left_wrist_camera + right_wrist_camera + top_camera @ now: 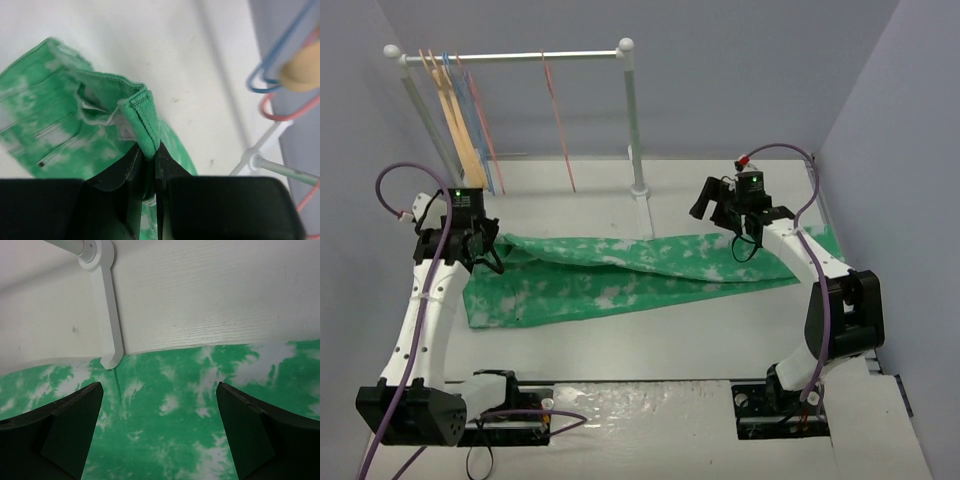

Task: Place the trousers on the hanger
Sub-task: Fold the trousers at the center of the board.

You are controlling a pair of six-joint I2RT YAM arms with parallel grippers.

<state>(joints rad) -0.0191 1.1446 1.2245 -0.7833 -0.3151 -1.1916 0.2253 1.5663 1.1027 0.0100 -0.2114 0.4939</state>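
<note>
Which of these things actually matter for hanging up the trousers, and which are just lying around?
In use: trousers, pink wire hanger, left gripper (pinching the trousers), right gripper (open).
Just there: wooden hanger, blue wire hangers, clothes rail.

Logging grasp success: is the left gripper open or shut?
Shut: the left gripper pinches a folded hem of the trousers between its jaws.

trousers (pixel 620 275): green tie-dye, spread on table (pixel 650 345) | hanger (pixel 559 130): pink, hanging on rail (pixel 510 57)

Green trousers (pixel 620 280) with white blotches
</note>
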